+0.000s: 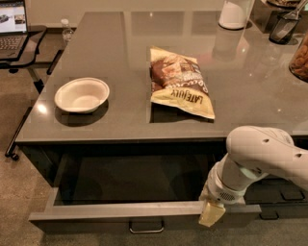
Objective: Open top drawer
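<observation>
The top drawer (120, 210) is a very wide dark grey drawer under the counter. It stands pulled out, and its dark interior (134, 178) shows empty. Its small loop handle (146, 227) sits at the middle of the front, low in the view. My gripper (211, 215) is at the end of the white arm (262, 156) that comes in from the right. It rests at the top edge of the drawer front, to the right of the handle and apart from it.
On the grey counter (120, 57) lie a white bowl (82, 94) and a chip bag (180, 81). A white container (234, 13), a dark cup (284, 26) and a jar (301, 60) stand at the far right. A laptop stand (14, 29) is at the left. Other dark drawers (284, 194) are at the lower right.
</observation>
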Available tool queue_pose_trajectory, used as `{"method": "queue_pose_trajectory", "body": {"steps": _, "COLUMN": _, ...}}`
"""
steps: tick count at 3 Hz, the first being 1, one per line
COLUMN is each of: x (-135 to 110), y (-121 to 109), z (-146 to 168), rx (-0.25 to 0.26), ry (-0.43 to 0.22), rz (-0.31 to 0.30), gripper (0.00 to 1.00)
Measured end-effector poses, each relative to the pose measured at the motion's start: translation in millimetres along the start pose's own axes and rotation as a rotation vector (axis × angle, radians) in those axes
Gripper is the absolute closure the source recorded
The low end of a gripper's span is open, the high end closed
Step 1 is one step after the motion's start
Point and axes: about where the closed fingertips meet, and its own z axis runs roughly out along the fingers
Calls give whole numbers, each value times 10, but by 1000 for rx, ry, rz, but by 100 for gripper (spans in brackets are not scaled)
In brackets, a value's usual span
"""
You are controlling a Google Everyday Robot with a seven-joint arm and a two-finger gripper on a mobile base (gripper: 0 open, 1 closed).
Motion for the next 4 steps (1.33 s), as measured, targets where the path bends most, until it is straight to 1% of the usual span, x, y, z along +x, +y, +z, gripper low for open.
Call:
{"method": "queue_pose_trajectory", "body": {"steps": 1, "x": 18, "y": 4, "z": -5, "rx": 0, "ry": 0, "rz": 0, "gripper": 100}}
{"method": "queue_pose_trajectory", "body": {"steps": 3, "x": 155, "y": 259, "z": -57, "rx": -13, "ry": -19, "rz": 65, "gripper": 100}}
{"method": "queue_pose_trajectory", "body": {"steps": 4, "x": 155, "y": 260, "z": -58, "rx": -13, "ry": -19, "rz": 65, "gripper": 100}}
